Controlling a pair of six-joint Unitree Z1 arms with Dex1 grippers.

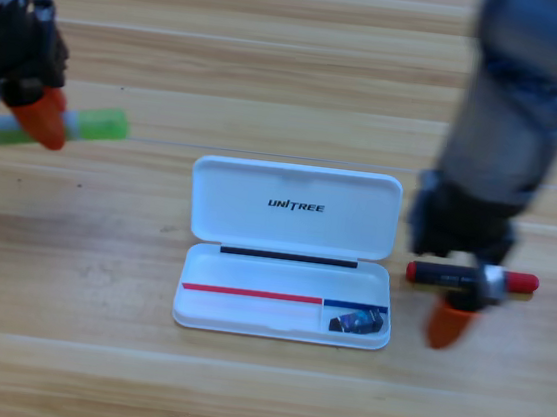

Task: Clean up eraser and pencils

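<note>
Beside the white case (pixel 293 210), the right tool (pixel 451 311) covers the red pencil's (pixel 432 273) middle (grip unclear); left tool (pixel 38 113) pinches the green pencil (pixel 97 125).

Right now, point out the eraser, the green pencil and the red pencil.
eraser (pixel 357 322), high view: middle of the block, in the white case's small right compartment.
green pencil (pixel 101 125), high view: its bare green right end.
red pencil (pixel 436 274), high view: its dark middle band.

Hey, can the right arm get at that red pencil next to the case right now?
Probably yes: the right gripper is directly over the red pencil, which lies on the table beside the white case, nothing between them.
</note>
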